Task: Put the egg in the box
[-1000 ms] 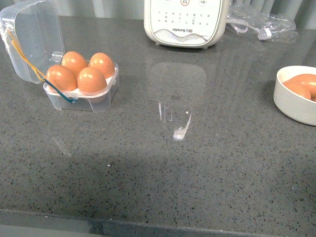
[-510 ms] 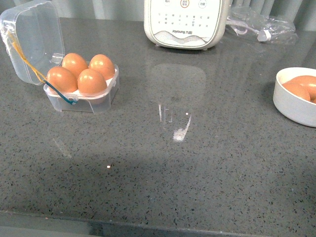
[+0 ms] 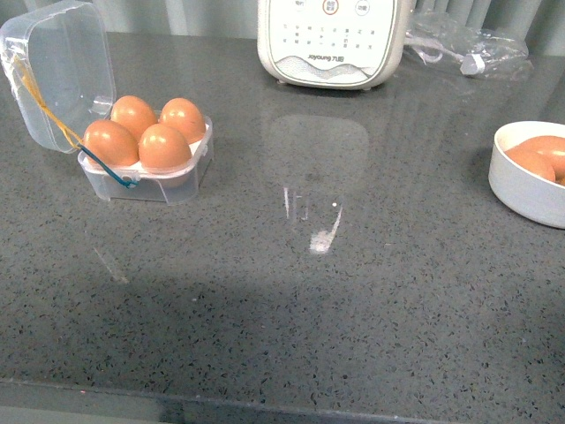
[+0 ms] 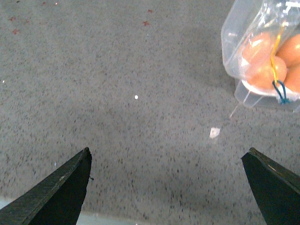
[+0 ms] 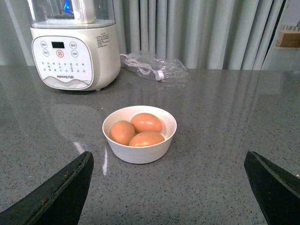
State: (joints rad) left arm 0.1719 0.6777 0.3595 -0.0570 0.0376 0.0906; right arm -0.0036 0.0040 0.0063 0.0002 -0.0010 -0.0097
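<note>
- The egg (image 3: 164, 147) sits in the box (image 3: 146, 187) at the far left of the bench (image 3: 309, 309). All four cells hold look-alike brown eggs, so I cannot single it out. The task looks complete.
- The clear lid (image 3: 62, 71) is tilted back open, which leaves the cells reachable from above.
- The left pincer (image 4: 168, 151) is released and empty, hovering over bare bench near the box.
- The right pincer (image 5: 168, 153) is likewise spread and empty, facing the white bowl (image 5: 140, 152) that holds three spare eggs (image 5: 146, 123).
- A white appliance (image 3: 334, 40) and a plastic bag (image 3: 468, 40) stand at the back, well apart from the box and bowl. Nothing blocks either route.
</note>
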